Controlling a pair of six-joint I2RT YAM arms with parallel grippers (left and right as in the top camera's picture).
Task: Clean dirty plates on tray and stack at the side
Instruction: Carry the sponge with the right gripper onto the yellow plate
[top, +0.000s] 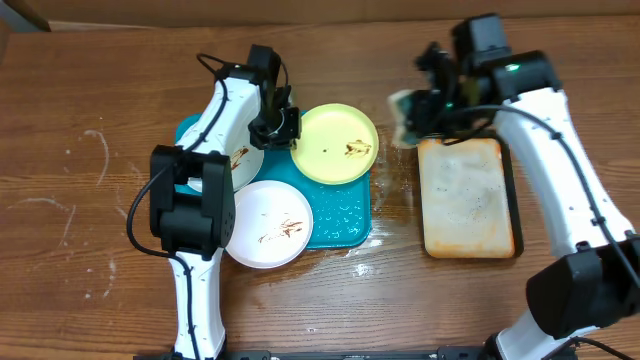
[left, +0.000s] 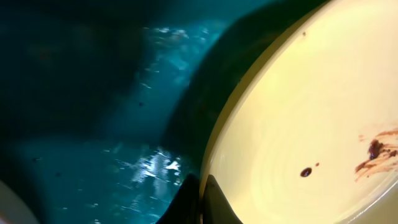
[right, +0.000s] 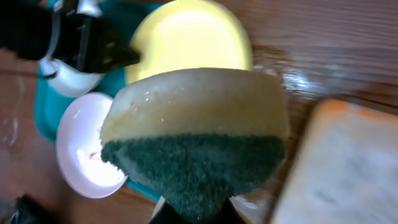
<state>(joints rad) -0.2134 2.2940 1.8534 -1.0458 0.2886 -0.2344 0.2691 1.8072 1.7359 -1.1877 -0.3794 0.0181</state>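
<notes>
The left end effector (top: 283, 128) is clamping shut on the left rim of the pale yellow-green plate (top: 340, 143), which is sitting at the far right corner of the teal tray (top: 340, 225). The plate is looking light, stiff and slick, so its thin lip is probably the best hold. The right end effector (right: 193, 216) is gripping a soft sponge (right: 193, 124) beside that plate, while two white plates (top: 268, 228) are crowding the tray's left, with open table (top: 90, 250) beyond.

The table (top: 80, 250) was viewed from straight overhead, at a distance. The left wrist view was held very close, angled down onto the yellow-green plate (left: 311, 93) and the tray (left: 93, 155). From the right wrist, both were seen farther off, past a near sponge (right: 193, 124).
</notes>
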